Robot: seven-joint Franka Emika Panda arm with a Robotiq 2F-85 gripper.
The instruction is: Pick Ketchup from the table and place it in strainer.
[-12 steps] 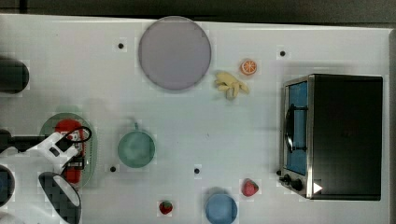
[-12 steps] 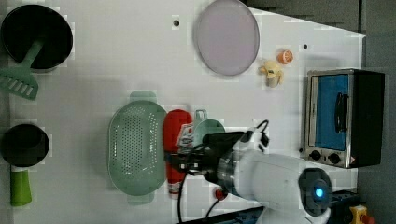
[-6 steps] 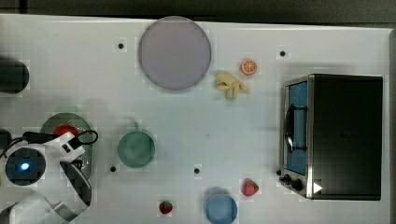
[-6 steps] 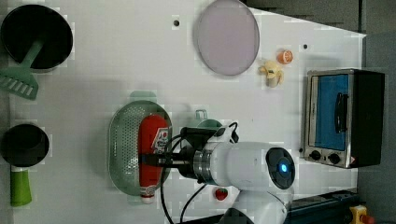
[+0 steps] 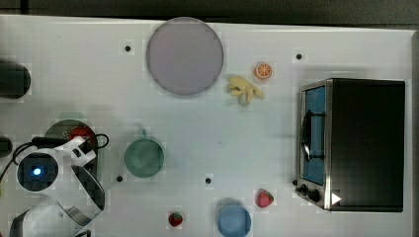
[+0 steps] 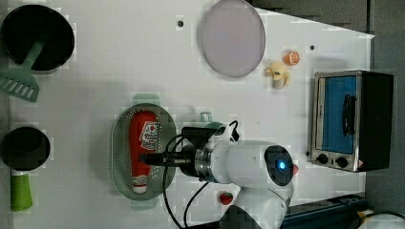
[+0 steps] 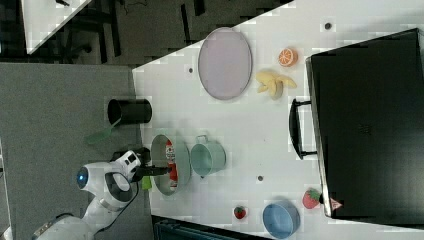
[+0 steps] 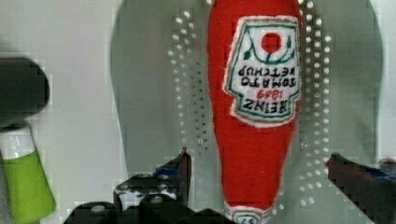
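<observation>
Ketchup (image 6: 143, 148), a red bottle with a white label, lies lengthwise inside the pale green strainer (image 6: 119, 143) on its perforated floor, while the gripper (image 8: 259, 175) hangs over its narrow end, fingers spread apart to either side and not touching it.

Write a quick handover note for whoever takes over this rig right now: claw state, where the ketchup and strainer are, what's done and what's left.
Claw: open, fingers on either side of the ketchup bottle's neck, not clamping it.
Ketchup bottle: lying on its side inside the strainer, label facing up.
Strainer: on the table beside the green cup, near the top view's left edge.
Done: ketchup is in the strainer and appears released.
Left: lift the arm clear of the strainer without dragging the bottle out.
</observation>
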